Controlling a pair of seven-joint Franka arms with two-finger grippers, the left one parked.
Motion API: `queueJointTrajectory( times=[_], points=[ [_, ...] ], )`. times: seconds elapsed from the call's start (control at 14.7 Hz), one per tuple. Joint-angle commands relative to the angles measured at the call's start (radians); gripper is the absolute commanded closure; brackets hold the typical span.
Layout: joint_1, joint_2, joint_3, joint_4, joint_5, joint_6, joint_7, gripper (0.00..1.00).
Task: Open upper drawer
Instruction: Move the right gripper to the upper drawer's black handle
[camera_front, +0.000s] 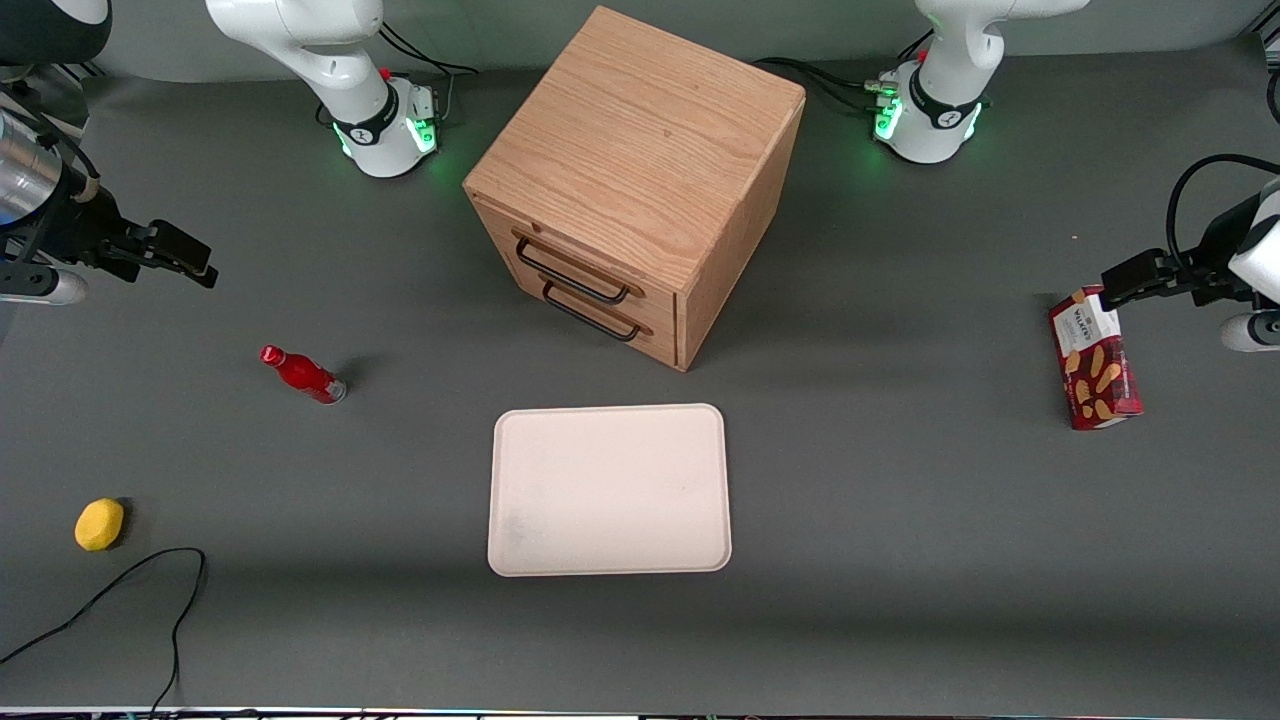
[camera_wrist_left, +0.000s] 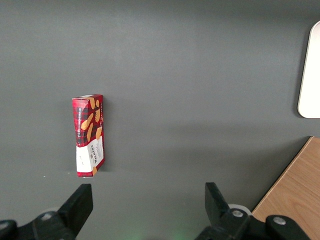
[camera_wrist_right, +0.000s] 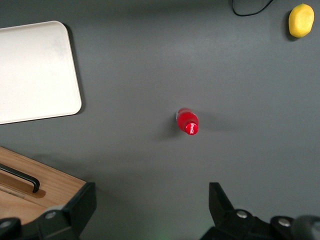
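Note:
The wooden cube cabinet (camera_front: 640, 150) stands mid-table, turned at an angle. Its upper drawer (camera_front: 592, 270) is shut flush, with a thin black bar handle (camera_front: 572, 266). The matching lower drawer (camera_front: 610, 330) beneath it is shut too. My right gripper (camera_front: 185, 255) hovers above the table toward the working arm's end, well apart from the cabinet, fingers open and empty. In the right wrist view the gripper (camera_wrist_right: 151, 192) is spread wide over bare table, with a cabinet corner (camera_wrist_right: 45, 192) and one black handle (camera_wrist_right: 20, 177) beside it.
A small red bottle (camera_front: 303, 374) stands nearer the front camera than my gripper and shows in the right wrist view (camera_wrist_right: 188, 121). There are also a yellow lemon (camera_front: 99, 524), a black cable (camera_front: 150, 590), a cream tray (camera_front: 610, 490) in front of the cabinet, and a red cookie box (camera_front: 1094, 358).

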Motion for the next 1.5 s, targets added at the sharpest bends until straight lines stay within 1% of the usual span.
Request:
queueJointTrajectory(
  times=[0.0, 0.14, 0.34, 0.48, 0.61, 0.75, 0.89, 1.09, 1.23, 1.43],
  points=[
    [-0.011, 0.000, 0.001, 0.017, 0.017, -0.021, -0.018, 0.00],
    [-0.010, 0.025, 0.002, 0.044, 0.019, -0.018, -0.018, 0.00],
    [-0.002, 0.114, 0.018, 0.144, 0.025, -0.010, -0.023, 0.00],
    [0.030, 0.164, 0.036, 0.187, 0.030, -0.007, -0.026, 0.00],
    [0.049, 0.201, 0.109, 0.214, 0.030, 0.001, -0.029, 0.00],
    [0.050, 0.223, 0.217, 0.221, 0.028, 0.005, -0.029, 0.00],
    [0.050, 0.235, 0.344, 0.222, 0.021, 0.045, -0.026, 0.00],
    [0.050, 0.253, 0.496, 0.222, 0.019, 0.051, -0.061, 0.00],
    [0.050, 0.267, 0.550, 0.222, 0.019, 0.051, -0.130, 0.00],
    [0.050, 0.287, 0.555, 0.218, 0.037, 0.047, -0.297, 0.00]
  ],
)
